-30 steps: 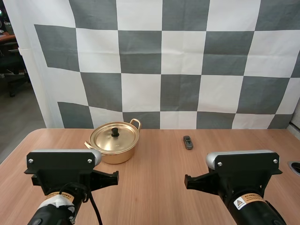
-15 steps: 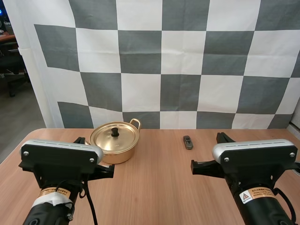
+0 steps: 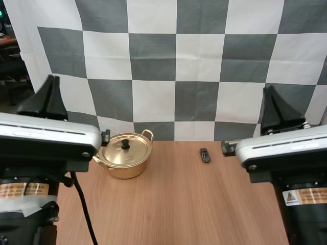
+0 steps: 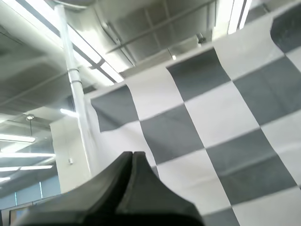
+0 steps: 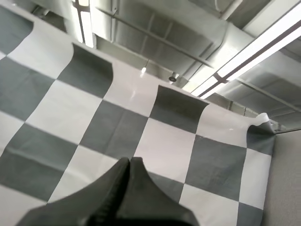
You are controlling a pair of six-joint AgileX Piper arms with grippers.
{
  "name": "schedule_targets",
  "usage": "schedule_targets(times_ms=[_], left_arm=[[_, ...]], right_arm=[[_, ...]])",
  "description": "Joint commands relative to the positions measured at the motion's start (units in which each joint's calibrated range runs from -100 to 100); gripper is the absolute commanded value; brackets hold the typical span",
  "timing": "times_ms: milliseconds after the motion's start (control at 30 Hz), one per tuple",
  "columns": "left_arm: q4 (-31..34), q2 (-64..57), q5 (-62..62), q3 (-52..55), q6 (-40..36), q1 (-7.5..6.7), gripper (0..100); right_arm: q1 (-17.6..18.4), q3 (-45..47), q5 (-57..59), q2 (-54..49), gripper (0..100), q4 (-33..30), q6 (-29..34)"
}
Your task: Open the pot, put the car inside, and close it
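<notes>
Pot with lid on, car well apart on table, left pincer and right pincer pressed together

On right arm's yellow-orange label band: black warning triangle; print beside it too small to read. On left arm's yellow-orange label band: dark print, illegible. Nothing else legible.
</notes>
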Motion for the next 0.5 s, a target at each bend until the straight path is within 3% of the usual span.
schedule_targets(times_ms=[0, 233, 333, 467], left_arm=[[0.0, 9.11, 37.03, -24.13, -9.95, -0.01, 0], [-3.02, 33.84, 84.54, -61.56, -10.71, -0.01, 0], [-4.15, 43.66, 102.53, -73.73, -10.71, -0.01, 0], [-5.78, 53.33, 116.98, -83.78, -9.96, -0.01, 0]], right_arm=[[-0.05, -24.77, 37.24, 9.17, 0, 9.83, 0.01], [-0.05, -62.64, 85.51, 32.63, 0, 9.83, 3.36], [-0.05, -72.89, 102.8, 41.25, 0, 9.72, 4.88], [-0.05, -78.47, 116.45, 50.16, 0, 7.75, 4.88]])
